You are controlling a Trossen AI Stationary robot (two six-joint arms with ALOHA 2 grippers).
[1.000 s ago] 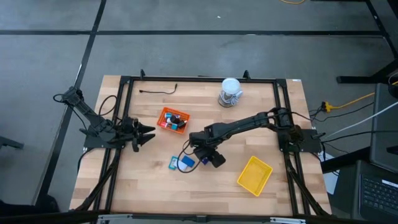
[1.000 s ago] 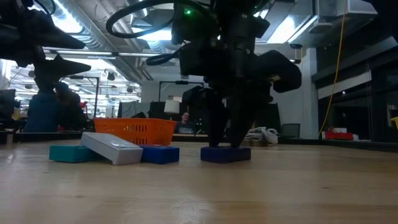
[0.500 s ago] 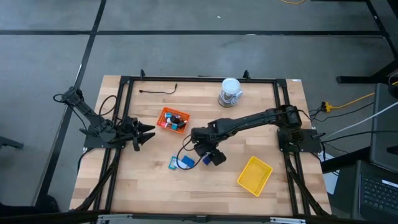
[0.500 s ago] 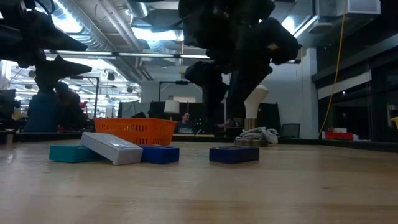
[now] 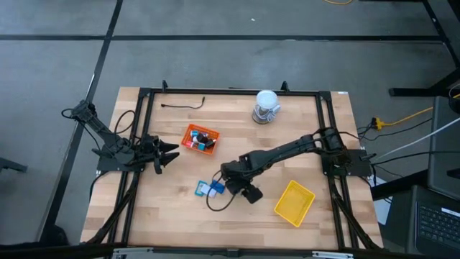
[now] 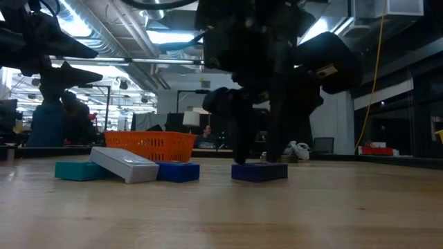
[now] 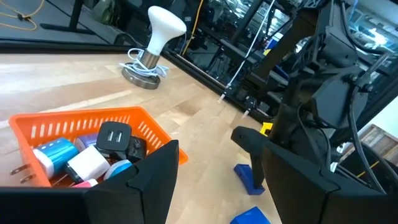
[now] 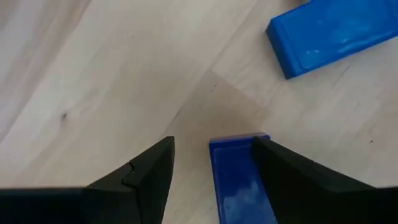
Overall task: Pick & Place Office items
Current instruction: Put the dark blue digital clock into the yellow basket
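Observation:
A navy block (image 6: pixel 259 172) lies flat on the table near its middle and also shows in the right wrist view (image 8: pixel 239 180). My right gripper (image 6: pixel 259 160) is open and low, with one finger on each side of the block; it also shows from above (image 5: pixel 233 180). A teal block (image 6: pixel 78 170), a grey-white block (image 6: pixel 124 164) leaning on it, and a blue block (image 6: pixel 178 171) lie close by toward the table's left. My left gripper (image 5: pixel 172 151) is open and empty by the orange tray (image 5: pixel 200 139), which holds several small items (image 7: pixel 99 155). My right gripper comes at the navy block from above, its fingers pointing down. One finger (image 8: pixel 292 180) stands right against the block's long side (image 8: pixel 249 168), and the other (image 8: pixel 134 180) stands apart from it. I cannot tell whether the gripper touches the block, which lies flat on the table.
A yellow tray (image 5: pixel 294 202) stands near the right front. A white-and-grey lamp (image 5: pixel 266 106) stands at the far edge, with a black cord (image 5: pixel 183 105) to its left. A black frame (image 5: pixel 144 129) runs round the table. People sit in the room beyond (image 6: pixel 205 131).
My right gripper has risen clear of the navy block and come down again, with its fingers on either side of it. The block has slid a little along the table and still lies flat.

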